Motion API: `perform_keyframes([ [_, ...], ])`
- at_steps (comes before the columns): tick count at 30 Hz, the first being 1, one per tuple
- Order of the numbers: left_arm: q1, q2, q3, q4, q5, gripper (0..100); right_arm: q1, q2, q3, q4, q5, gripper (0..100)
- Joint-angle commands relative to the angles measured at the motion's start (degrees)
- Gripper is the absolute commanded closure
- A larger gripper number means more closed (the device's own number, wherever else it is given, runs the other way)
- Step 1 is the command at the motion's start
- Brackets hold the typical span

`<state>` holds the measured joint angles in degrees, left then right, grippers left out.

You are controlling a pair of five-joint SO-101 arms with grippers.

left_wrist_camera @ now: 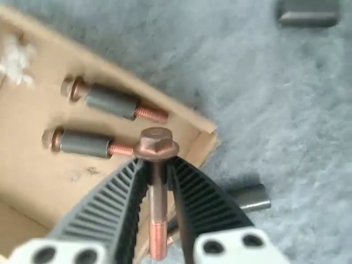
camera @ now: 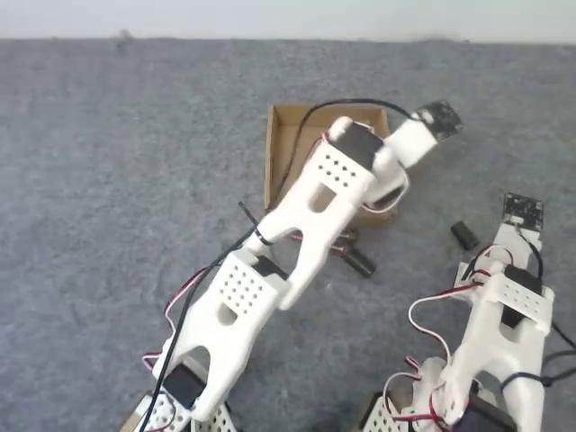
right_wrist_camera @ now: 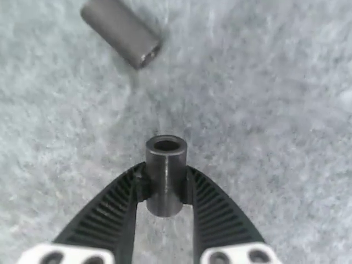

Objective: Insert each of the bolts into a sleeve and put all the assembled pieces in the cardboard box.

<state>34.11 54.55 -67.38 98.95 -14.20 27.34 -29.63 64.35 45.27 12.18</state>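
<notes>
Cardboard box [camera: 286,148] half hidden by arm [camera: 337,175], sleeve [left_wrist_camera: 308,14] cropped

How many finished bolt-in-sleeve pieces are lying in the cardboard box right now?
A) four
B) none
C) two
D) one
C: two assembled pieces lie side by side on the floor of the cardboard box, one and another, each a copper bolt pushed through a dark sleeve.

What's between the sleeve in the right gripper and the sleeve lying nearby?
Just bare carpet between the held sleeve and the lying sleeve, in the right wrist view.
</notes>
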Motion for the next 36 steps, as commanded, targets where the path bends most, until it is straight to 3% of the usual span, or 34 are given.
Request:
perform_keyframes([
  [1, -1.32, -7.21, 0.31, 1.67, 1.05, 99, -0.66, -0.31, -0.79, -0.48, -0.26, 99.2],
  [9, -6.77, -14.51, 2.59, 1.76, 5.71, 99, -0.66, -0.31, -0.79, -0.57, -0.35, 99.2],
  [22, -15.3, -38.77, 30.99, -0.18, 5.89, 99, -0.92, -0.31, -0.79, -0.57, -0.44, 99.2],
  [29, -21.54, -55.82, 53.93, -10.02, 9.14, 99, -2.15, -0.4, -0.62, -0.57, -0.44, 99.2],
  [36, -21.98, -72.79, 81.19, -23.56, 9.14, 99, -3.38, -0.75, -0.44, -0.57, -0.44, 99.2],
])
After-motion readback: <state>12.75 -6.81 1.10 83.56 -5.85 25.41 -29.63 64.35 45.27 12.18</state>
